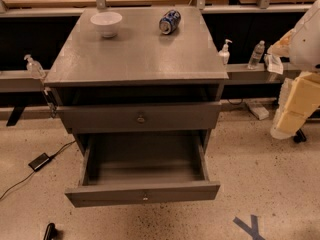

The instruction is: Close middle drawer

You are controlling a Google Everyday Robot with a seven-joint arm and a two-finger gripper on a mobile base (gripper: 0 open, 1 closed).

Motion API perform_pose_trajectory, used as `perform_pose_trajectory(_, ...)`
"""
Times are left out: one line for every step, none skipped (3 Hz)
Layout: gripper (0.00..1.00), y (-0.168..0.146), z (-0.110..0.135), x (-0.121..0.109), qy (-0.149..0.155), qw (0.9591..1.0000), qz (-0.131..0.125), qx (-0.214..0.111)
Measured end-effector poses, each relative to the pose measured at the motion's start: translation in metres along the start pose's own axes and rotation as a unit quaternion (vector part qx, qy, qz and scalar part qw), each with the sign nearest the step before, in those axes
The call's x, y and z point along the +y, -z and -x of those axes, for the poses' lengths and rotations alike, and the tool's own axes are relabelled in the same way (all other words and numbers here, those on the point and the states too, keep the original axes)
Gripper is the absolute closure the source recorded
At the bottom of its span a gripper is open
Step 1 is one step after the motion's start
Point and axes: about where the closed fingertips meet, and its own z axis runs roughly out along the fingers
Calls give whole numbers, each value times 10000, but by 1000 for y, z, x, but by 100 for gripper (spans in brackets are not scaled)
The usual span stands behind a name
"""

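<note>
Middle drawer [144, 171] is standing far out from the cabinet [135, 54]. Gripper [296, 106] is hanging right of the cabinet, well apart, its opening indiscernible. Best practice: pushing squarely at the knob [145, 197], straight inward.

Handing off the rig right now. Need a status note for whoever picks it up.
Gripper: at the right edge of the view, off to the side of the cabinet, touching nothing there.
Middle drawer: pulled far out, front facing the camera.
Done: nothing on the drawer yet.
Left: bring the gripper to the drawer front and push it fully in.
Note: top drawer also sits slightly out.
</note>
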Motion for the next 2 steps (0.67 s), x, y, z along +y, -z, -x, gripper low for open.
perform_pose_trajectory(0, 0, 0, 0, 0, 10000, -1, 0)
perform_pose_trajectory(0, -6, -13, -4, -308, 9992, 179, -170)
